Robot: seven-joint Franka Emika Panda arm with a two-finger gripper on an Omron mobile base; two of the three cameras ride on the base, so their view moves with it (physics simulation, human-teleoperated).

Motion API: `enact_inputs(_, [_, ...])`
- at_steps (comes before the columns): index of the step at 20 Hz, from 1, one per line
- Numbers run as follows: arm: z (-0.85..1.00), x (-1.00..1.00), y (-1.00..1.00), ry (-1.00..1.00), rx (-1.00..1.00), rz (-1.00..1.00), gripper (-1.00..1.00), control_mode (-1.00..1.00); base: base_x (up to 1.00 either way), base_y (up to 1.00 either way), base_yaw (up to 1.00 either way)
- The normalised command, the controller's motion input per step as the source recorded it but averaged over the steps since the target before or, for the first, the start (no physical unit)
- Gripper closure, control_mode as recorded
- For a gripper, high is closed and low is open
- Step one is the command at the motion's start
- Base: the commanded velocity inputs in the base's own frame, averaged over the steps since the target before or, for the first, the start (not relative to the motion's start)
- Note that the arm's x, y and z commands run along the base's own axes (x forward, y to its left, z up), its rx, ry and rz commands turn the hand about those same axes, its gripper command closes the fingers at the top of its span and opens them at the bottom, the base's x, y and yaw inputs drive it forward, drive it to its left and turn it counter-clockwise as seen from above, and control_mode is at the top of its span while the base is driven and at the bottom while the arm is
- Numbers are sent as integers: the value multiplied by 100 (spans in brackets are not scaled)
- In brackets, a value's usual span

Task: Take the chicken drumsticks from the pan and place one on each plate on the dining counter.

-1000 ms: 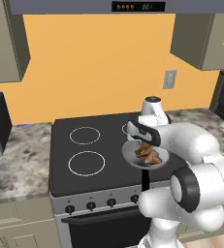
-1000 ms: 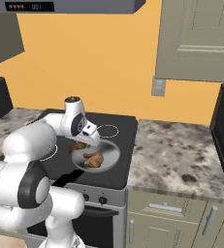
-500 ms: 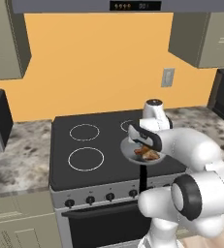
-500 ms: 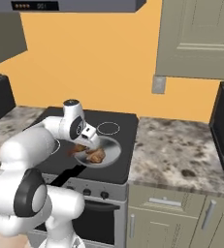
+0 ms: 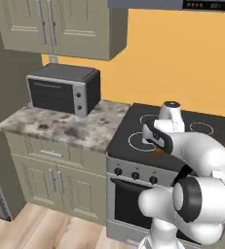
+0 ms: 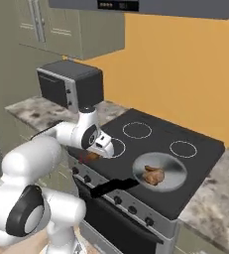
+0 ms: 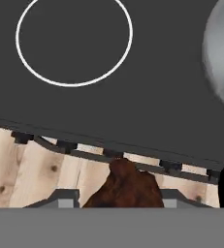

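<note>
Claw clamped on one drumstick, held above the front edge of the stove with wood floor below. Second drumstick lying in the pan on the front right burner, well apart from the claw.

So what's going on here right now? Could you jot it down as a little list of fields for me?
setting: simulated kitchen, black stove between marble counters
gripper: shut on a chicken drumstick, over the stove's front edge
drumstick in pan: one remains
pan: grey, on the stove's front right burner, black handle pointing off the front
toaster oven: on the counter left of the stove
plates: not seen from here
</note>
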Motion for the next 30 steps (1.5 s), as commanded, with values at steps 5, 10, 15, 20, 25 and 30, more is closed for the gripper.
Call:
enact_inputs(5, [0, 0, 0, 0, 0, 0, 100, 100, -9, 0, 100])
enact_inputs(10, [0, 0, 0, 0, 0, 0, 100, 100, -2, 0, 100])
enact_inputs(15, [0, 0, 0, 0, 0, 0, 100, 100, -2, 0, 100])
enact_inputs(20, [0, 0, 0, 0, 0, 0, 100, 100, 0, 0, 100])
enact_inputs(25, [0, 0, 0, 0, 0, 0, 100, 100, 46, -6, 79])
enact_inputs(30, [0, 0, 0, 0, 0, 0, 100, 100, 100, -10, 5])
